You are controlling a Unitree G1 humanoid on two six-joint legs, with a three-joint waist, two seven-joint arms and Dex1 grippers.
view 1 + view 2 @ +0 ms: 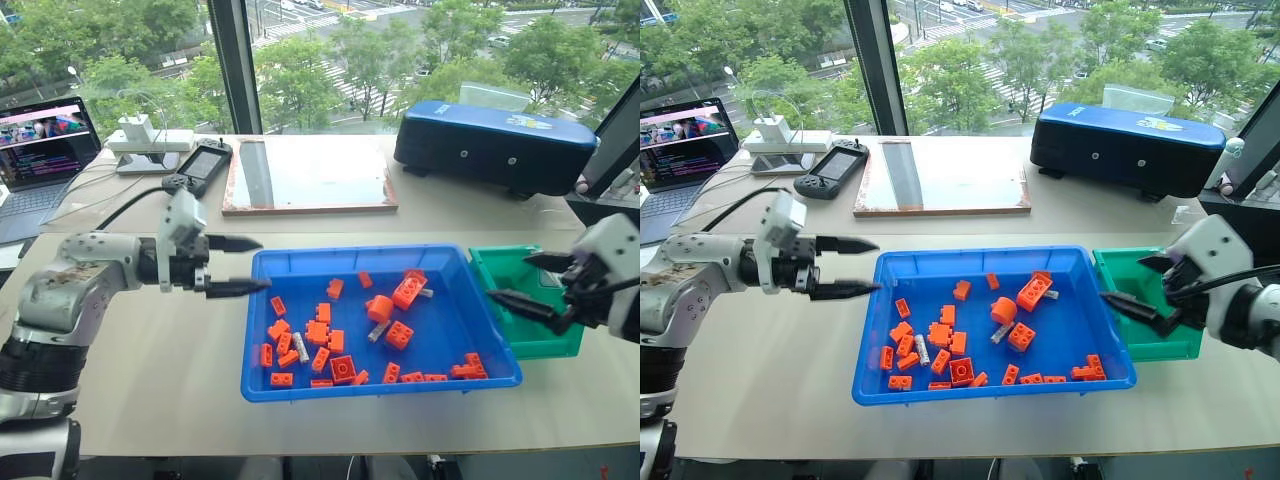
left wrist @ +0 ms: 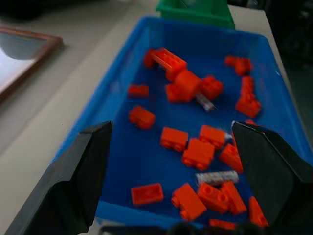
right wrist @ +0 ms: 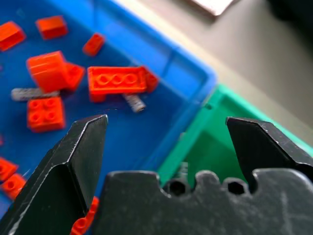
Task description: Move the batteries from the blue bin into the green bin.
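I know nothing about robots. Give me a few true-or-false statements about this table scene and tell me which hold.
1. The right tool grips an orange toy brick. False: it is open and holds nothing.
2. The small green plastic bin stands beside the shallow blue plastic tray. True.
3. Small silvery metal batteries lie among orange studded toy bricks in the tray. True.
4. The left tool is clamped shut. False: it is open, at the tray's far end from the bin.
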